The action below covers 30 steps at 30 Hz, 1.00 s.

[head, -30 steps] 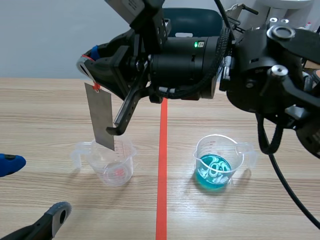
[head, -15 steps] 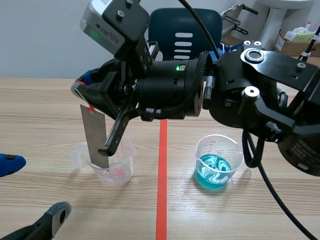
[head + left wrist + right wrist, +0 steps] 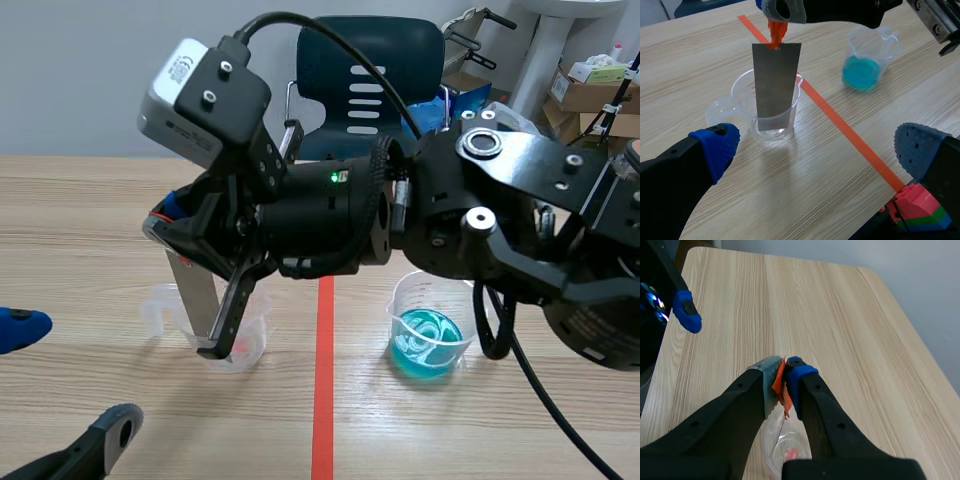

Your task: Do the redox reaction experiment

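Since a second ago the right arm has come down from 12 o'clock, and the metal strip (image 3: 776,80) that hung with its lower end at the rim of the clear cup (image 3: 252,338) now reaches deep inside it. The cups and the left gripper (image 3: 820,147) have not shifted.

The right gripper (image 3: 781,371) has its fingers pressed together on an orange tag (image 3: 776,32) fixed to the strip's upper end. The strip hangs nearly upright from the tag, tilted a little, its upper half above the rim. Whether its lower edge touches the cup's floor cannot be told. A small red speck (image 3: 790,454) lies at the bottom of this cup.

In the scene view the clear cup stands at 9 o'clock of the orange tape line (image 3: 322,410). A second cup (image 3: 404,300), holding blue liquid, stands at 3 o'clock of the line, well apart from the first.

The left gripper is spread wide and holds nothing, low at 7 o'clock of the clear cup. A small stack of coloured blocks (image 3: 917,212) sits just under its right finger. A dark chair (image 3: 370,60) stands behind the table at 12 o'clock.
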Motion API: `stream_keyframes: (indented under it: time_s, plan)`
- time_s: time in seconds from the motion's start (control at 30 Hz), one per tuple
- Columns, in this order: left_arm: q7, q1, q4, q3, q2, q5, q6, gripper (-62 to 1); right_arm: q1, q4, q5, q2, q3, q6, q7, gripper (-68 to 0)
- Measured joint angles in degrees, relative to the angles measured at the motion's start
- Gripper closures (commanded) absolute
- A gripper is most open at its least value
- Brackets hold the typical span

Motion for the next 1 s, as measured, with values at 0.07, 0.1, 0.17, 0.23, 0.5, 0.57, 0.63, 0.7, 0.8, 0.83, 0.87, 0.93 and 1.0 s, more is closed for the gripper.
stream_keyframes:
  time_s: [0.07,0.1,0.17,0.23,0.5,0.57,0.63,0.7,0.8,0.83,0.87,0.93,1.0]
  plan:
    - [0.00,0.00,0.00,0.00,0.00,0.00,0.00,-62.3,0.00,-0.26,-0.02,0.02,0.00,-0.13,0.00,-6.0]
    - [0.00,0.00,0.00,0.00,0.00,0.00,0.00,-62.3,0.00,-0.28,-0.02,0.02,0.00,-0.11,0.00,-9.0]
    - [0.00,0.00,0.00,0.00,0.00,0.00,0.00,-62.3,0.00,-0.28,-0.02,0.00,0.00,-0.13,0.02,-17.5]
    - [0.00,0.00,0.00,0.00,0.00,0.00,0.00,-62.3,0.00,-0.28,-0.02,0.00,0.00,-0.13,0.02,-28.2]
    - [0.00,0.00,0.00,0.00,0.00,0.00,0.00,-62.3,0.02,-0.28,-0.02,0.00,0.00,-0.44,0.02,-45.9]
    - [0.00,0.00,0.00,0.00,0.00,0.00,0.00,-62.3,0.02,-0.28,-0.02,0.00,0.00,-0.63,0.02,-47.7]
    - [0.00,0.00,0.00,0.00,0.00,0.00,0.00,-62.3,0.02,-0.28,-0.02,0.00,0.00,-0.63,0.02,-48.5]
    - [0.00,0.00,0.00,0.00,0.00,0.00,0.00,-62.3,0.02,-0.28,-0.02,0.00,0.00,-0.63,0.02,-48.8]
    - [0.00,0.00,0.00,0.00,0.00,0.00,0.00,-62.3,0.02,-0.28,-0.02,0.00,0.00,-0.72,0.02,-48.8]
    - [0.00,0.00,0.00,0.00,0.00,0.00,0.00,-62.3,0.02,-0.28,-0.02,0.00,0.00,-1.09,0.02,-48.8]
    - [0.00,0.00,0.00,0.00,0.00,0.00,0.00,-62.3,0.00,-0.28,-0.02,0.00,0.00,-1.64,0.02,-48.8]
    - [0.00,0.00,0.00,0.00,0.00,0.00,0.00,-62.3,0.00,-0.31,-0.02,0.00,0.02,-2.56,0.02,-48.8]
    - [0.00,0.00,0.00,0.00,0.00,0.00,0.00,-62.3,0.02,-0.50,-0.02,0.00,0.02,-2.69,0.02,-48.8]
